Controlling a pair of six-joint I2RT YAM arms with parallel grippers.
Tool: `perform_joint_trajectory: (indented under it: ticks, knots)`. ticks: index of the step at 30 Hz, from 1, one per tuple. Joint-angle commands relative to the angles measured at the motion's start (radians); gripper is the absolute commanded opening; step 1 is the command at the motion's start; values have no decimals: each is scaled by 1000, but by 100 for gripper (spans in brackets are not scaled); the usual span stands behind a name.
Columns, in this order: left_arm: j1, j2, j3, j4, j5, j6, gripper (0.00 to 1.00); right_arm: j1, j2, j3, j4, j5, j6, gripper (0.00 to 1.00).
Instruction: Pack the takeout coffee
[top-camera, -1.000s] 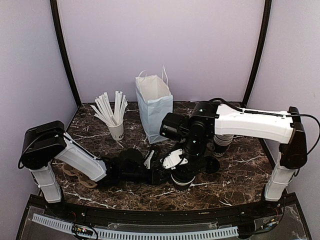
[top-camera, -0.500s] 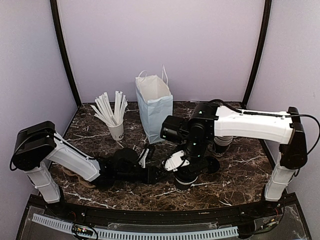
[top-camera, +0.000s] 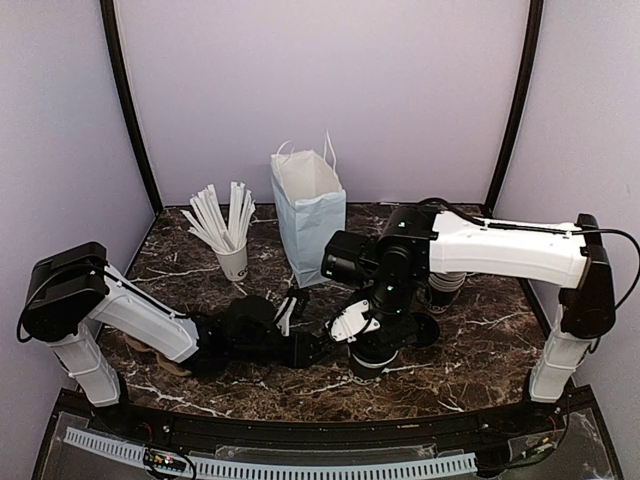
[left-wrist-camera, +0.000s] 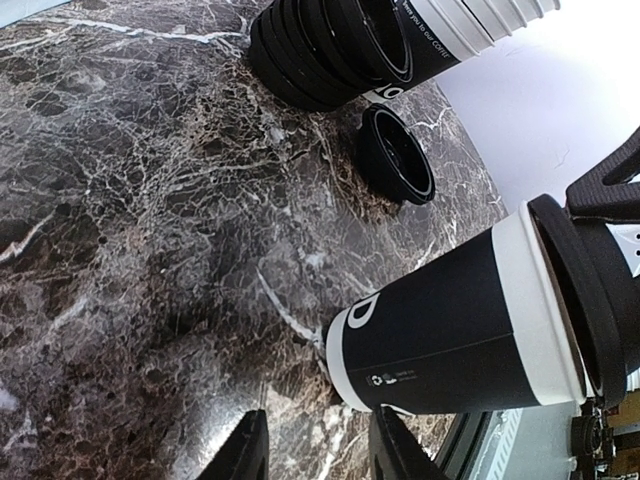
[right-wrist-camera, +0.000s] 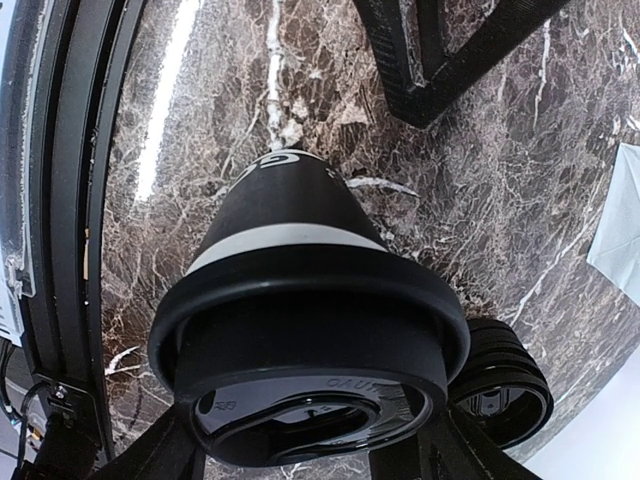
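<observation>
The takeout coffee (top-camera: 368, 360), a dark paper cup with a black lid, stands on the marble table (top-camera: 480, 350) near the front centre. My right gripper (top-camera: 372, 338) comes down on it from above. In the right wrist view its fingers (right-wrist-camera: 160, 450) hug both sides of the lid (right-wrist-camera: 300, 400), shut on it. My left gripper (top-camera: 320, 346) lies low, just left of the cup. In the left wrist view it is open (left-wrist-camera: 312, 432) and empty, with the cup (left-wrist-camera: 450, 320) a short way beyond its tips, not touching.
A white paper bag (top-camera: 310, 225) stands open behind the cup. A cup of wrapped straws (top-camera: 232, 258) stands at back left. A stack of black lids (left-wrist-camera: 320, 50), a stack of cups (top-camera: 445, 285) and one loose lid (left-wrist-camera: 398, 155) are right of the coffee. Brown sleeves (top-camera: 150, 350) lie front left.
My left gripper has drawn back to the left, away from the cup, and stands open. My right gripper has stayed on the lid with the cup in place.
</observation>
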Motion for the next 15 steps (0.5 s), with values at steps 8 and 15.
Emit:
perform_joint_trajectory:
  ticks: [8, 15]
  knots:
    - [-1, -43, 5, -55, -31, 39, 36, 7, -71, 27, -1, 27, -8, 64]
    - [-1, -38, 19, -72, -30, 50, 36, 8, -53, -7, -10, 7, 2, 65]
